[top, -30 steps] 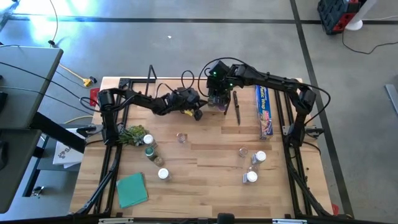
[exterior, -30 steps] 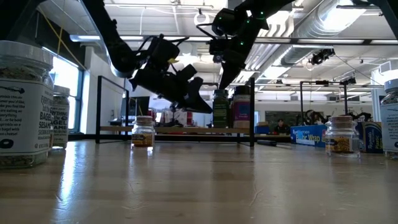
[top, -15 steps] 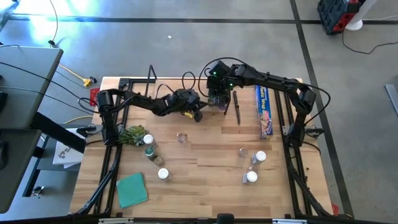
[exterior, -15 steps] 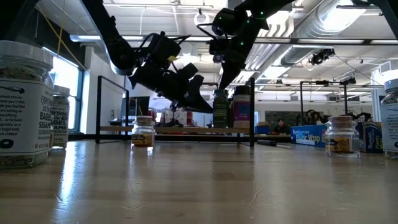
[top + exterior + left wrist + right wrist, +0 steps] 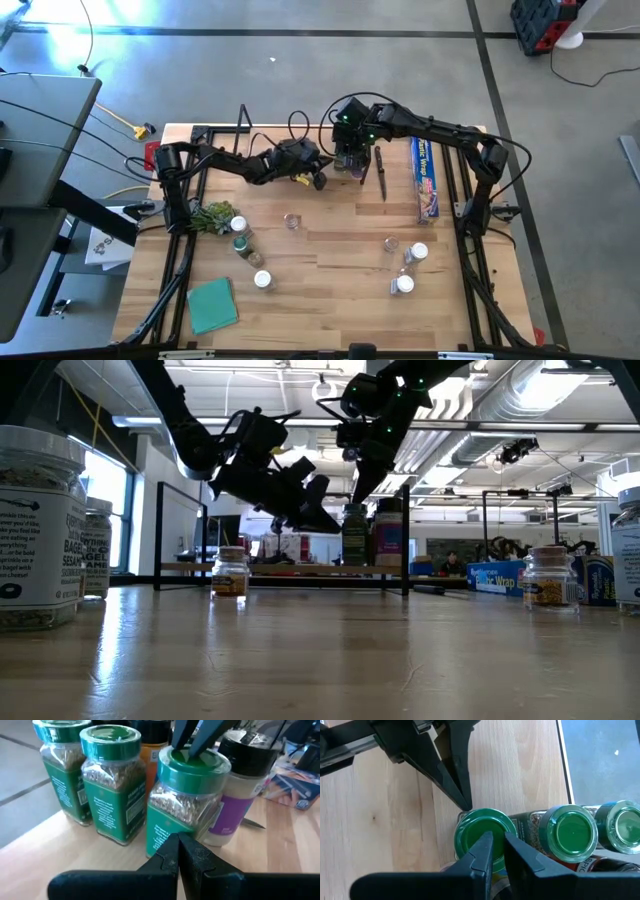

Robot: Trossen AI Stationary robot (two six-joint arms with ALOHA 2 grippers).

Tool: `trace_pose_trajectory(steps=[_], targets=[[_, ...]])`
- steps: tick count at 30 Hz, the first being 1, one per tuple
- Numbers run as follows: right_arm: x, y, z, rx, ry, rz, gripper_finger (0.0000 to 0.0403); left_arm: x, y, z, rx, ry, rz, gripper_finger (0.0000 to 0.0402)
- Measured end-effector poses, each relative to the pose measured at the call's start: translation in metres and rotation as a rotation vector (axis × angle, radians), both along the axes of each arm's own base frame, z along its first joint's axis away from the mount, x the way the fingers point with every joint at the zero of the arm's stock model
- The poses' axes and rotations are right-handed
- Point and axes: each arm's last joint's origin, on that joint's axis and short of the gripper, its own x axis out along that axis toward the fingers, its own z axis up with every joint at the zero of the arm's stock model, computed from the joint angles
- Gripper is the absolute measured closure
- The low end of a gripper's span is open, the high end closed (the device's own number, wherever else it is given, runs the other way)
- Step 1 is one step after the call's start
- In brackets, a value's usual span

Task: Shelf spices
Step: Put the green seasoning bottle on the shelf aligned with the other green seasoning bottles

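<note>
Currently we see the right gripper (image 5: 494, 851) nearly closed atop the green-lidded clear spice jar (image 5: 186, 804); left gripper (image 5: 178, 851) fully closed, empty, beside it. Jar likely rigid, slippery, tippy; we'd grip its body.

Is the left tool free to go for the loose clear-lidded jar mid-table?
Probably yes: the left tool is shut and empty, raised above the board, and bare table lies between it and the jar.

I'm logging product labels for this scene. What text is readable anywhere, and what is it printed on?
"BAGEL" and "SESAME": big jar nearest the low camera, running sideways; its smaller print is too blurred.
"Wrap": long blue box, low view; the high view shows "Wrap" there too.
Green-lidded jar labels in the left wrist view: too blurred to read.
</note>
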Motion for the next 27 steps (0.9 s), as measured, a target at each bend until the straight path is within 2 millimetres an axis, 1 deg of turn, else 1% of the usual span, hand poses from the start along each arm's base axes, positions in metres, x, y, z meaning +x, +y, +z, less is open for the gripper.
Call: trace_pose_trajectory(steps=[18, 27], targets=[[0.0000, 0.0001, -0.0001, 0.007, -0.002, -0.006, 0.0362, 0.0024, -0.0054, 0.0005, -0.005, -0.008, -0.042, 0.0402], [-0.0001, 0.0000, -0.0001, 0.018, -0.008, -0.029, 0.0362, 0.0013, -0.0050, -0.0020, 0.001, 0.026, -0.043, 0.0402]])
